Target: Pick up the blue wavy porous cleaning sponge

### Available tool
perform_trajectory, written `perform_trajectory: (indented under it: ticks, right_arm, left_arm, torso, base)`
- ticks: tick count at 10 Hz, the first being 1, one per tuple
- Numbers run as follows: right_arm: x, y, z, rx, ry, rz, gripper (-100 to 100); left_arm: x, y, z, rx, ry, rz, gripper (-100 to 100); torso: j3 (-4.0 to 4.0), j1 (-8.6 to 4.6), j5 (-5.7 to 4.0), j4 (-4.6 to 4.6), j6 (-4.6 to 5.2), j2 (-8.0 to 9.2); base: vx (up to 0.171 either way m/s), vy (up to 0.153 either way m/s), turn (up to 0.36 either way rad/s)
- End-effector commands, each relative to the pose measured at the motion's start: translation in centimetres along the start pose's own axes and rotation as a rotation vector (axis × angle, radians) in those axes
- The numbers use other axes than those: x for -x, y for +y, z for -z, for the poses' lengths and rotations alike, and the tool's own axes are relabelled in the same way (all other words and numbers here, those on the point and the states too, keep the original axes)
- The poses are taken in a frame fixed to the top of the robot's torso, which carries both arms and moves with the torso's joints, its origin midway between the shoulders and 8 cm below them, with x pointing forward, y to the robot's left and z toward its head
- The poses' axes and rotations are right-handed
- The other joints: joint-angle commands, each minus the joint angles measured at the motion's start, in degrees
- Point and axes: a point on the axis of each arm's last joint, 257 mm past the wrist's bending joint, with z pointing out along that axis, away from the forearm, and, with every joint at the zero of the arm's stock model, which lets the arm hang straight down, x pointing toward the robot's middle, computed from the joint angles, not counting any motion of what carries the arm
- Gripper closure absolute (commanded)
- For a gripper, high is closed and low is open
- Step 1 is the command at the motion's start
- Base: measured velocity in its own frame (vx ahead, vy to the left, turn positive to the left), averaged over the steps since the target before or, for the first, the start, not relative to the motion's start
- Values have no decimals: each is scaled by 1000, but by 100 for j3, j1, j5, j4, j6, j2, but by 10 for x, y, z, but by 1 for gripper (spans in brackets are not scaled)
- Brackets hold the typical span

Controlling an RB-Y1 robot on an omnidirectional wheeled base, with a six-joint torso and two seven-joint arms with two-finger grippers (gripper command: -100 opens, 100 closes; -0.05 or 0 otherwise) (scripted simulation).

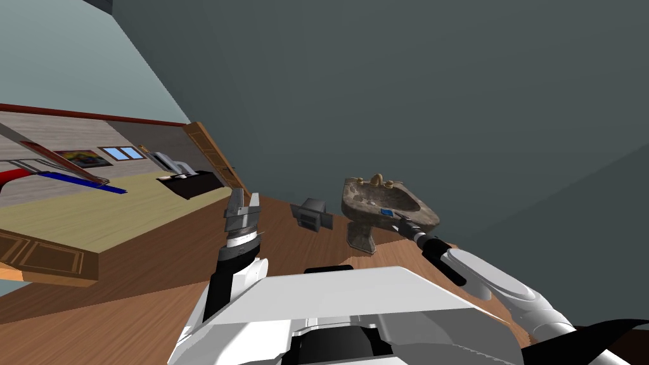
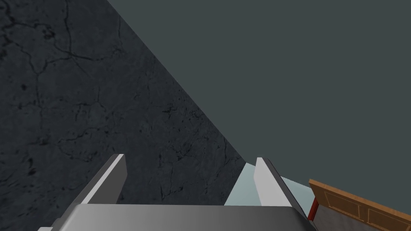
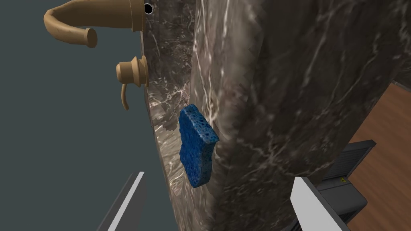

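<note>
Blue sponge (image 3: 196, 150) rests on marbled brown sink (image 3: 281, 100) over wooden floor (image 3: 385, 160).

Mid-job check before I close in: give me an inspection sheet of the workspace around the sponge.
Surface: brown marbled pedestal sink, with a brass-coloured tap at its back edge.
Job's things: blue sponge lies on the sink's rim, not gripped.
Clutter: nothing seen.
Grippers: right gripper is open and close to the sponge, which lies ahead of its fingers, not between them. Left gripper is open, raised and away from the sink.
Cables: nothing seen.
Surroundings: wooden floor; dark grey wall; grey box on the floor beside the sink; wooden door further off.
</note>
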Motion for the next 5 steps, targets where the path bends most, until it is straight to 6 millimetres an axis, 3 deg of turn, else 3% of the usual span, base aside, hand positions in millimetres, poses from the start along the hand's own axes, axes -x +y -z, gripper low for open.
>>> perform_trajectory:
  ticks: [1, 5]
  right_arm:
    - [-12, 4, 7, 39, -13, 15, -100]
    - [-35, 10, 20, 129, -36, 48, -100]
  left_arm:
    - [0, 0, 0, 0, 0, 0, 0]
    - [0, 0, 0, 0, 0, 0, 0]
  torso:
    - [0, 0, 0, 0, 0, 0]
    - [0, 0, -1, 0, -1, 0]
  base:
    - [-6, -8, -21]
    - [-7, -10, -21]
